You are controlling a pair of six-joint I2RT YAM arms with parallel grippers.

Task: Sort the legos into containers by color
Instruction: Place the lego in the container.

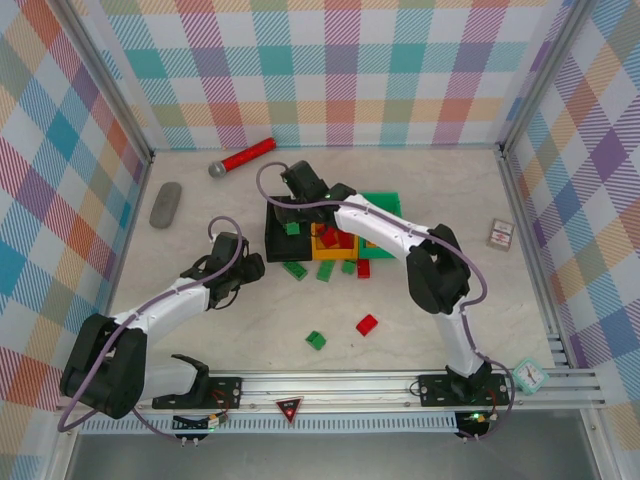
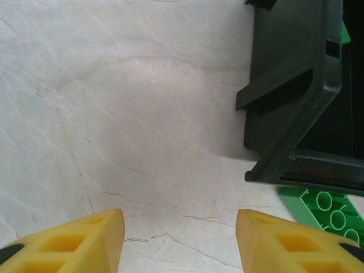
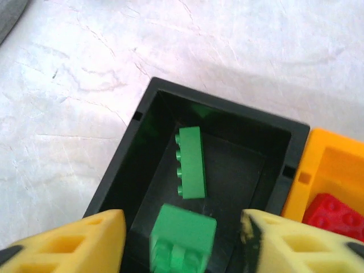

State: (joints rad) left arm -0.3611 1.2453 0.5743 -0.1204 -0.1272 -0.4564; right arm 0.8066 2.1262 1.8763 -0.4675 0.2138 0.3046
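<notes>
A: Ground and surroundings?

B: Pale marbled table (image 1: 250, 330), flat. Pastel plaid walls (image 1: 330, 70) on the left, far and right sides. A metal rail (image 1: 340, 385) runs along the near edge.

A: Containers, counted?

B: Three, in a row mid-table: black bin (image 1: 272, 250) on the left, orange bin (image 1: 316, 245) in the middle, green bin (image 1: 385, 200) on the right.

A: Bricks?

B: Six loose on the table, four green and two red. Four of them line up just near the bins. One green brick (image 1: 316, 340) and one red brick (image 1: 367, 324) lie nearer, apart from the rest. The black bin has two greens: a lying brick (image 3: 191, 162) and a blurred brick (image 3: 183, 236). There is red in the orange bin, number unclear.

A: Pincers?

B: The right gripper (image 3: 182, 219) is above the black bin with its jaws apart. The blurred brick is between the fingers with a gap on each side. The left gripper (image 2: 179, 222) is over bare table just left of the black bin, jaws apart, empty.

A: Other items?

B: One microphone (image 1: 243, 157) and one grey remote (image 1: 165, 204) at the far left. One small clock (image 1: 528, 375) at the near right.
</notes>
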